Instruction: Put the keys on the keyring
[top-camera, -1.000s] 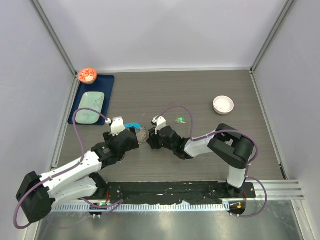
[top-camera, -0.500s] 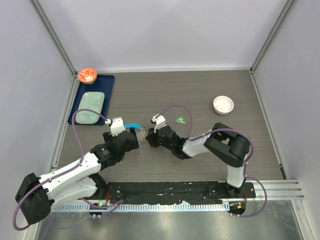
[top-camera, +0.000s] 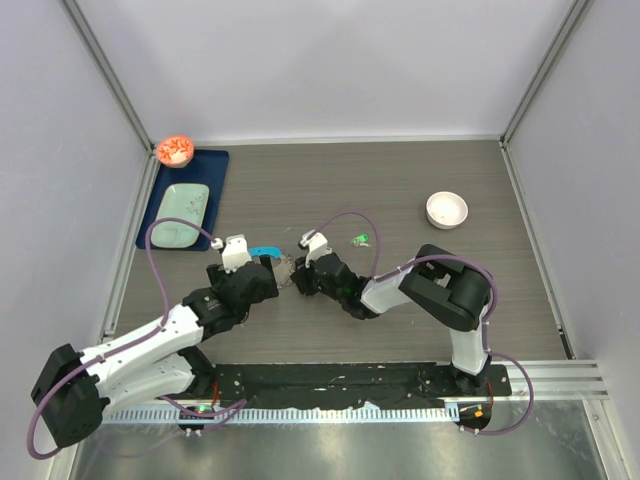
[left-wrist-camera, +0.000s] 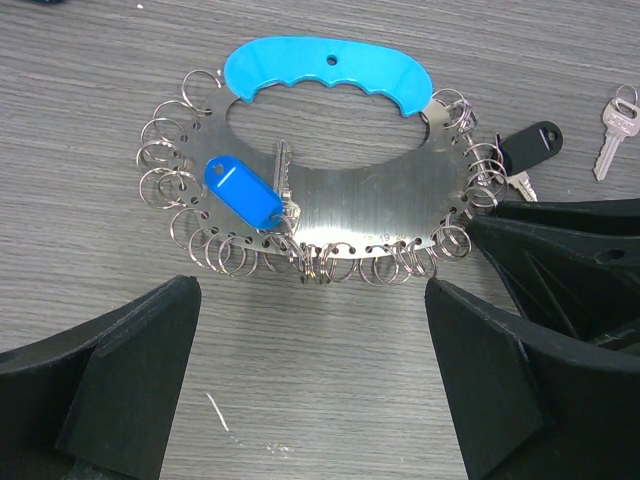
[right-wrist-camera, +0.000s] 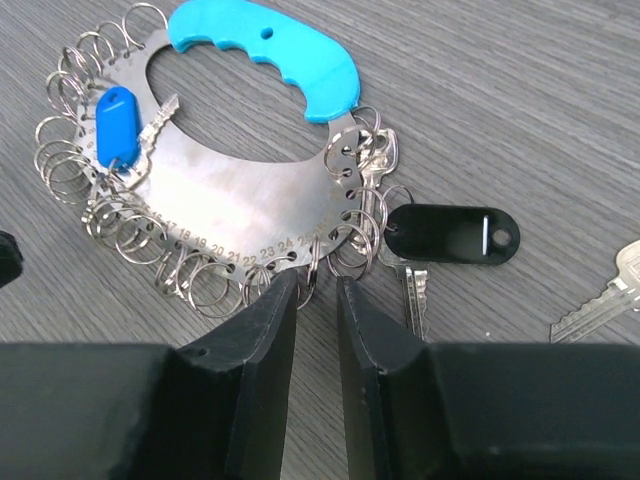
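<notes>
The keyring (left-wrist-camera: 330, 190) is a flat silvery plate edged with several small rings, with a light-blue strap and a dark-blue tag (left-wrist-camera: 242, 190). It lies on the table between both grippers (top-camera: 283, 263). My left gripper (left-wrist-camera: 310, 380) is open wide just in front of it. My right gripper (right-wrist-camera: 318, 285) has its jaws a narrow gap apart, the tips at one ring on the keyring's (right-wrist-camera: 230, 190) lower edge. A black-tagged key (right-wrist-camera: 450, 235) hangs on the ring. The plain silver key (right-wrist-camera: 600, 295) lies loose to the right. The green-headed key (top-camera: 362, 239) lies on the table.
A white bowl (top-camera: 446, 209) stands at the right. A blue mat (top-camera: 170, 235) with a pale green tray (top-camera: 180, 213) and an orange bowl (top-camera: 175, 150) lies at the back left. Grey walls close in the table.
My right gripper has crept a little to the left, closer to the keyring. The left arm and the keyring have stayed nearly still.
</notes>
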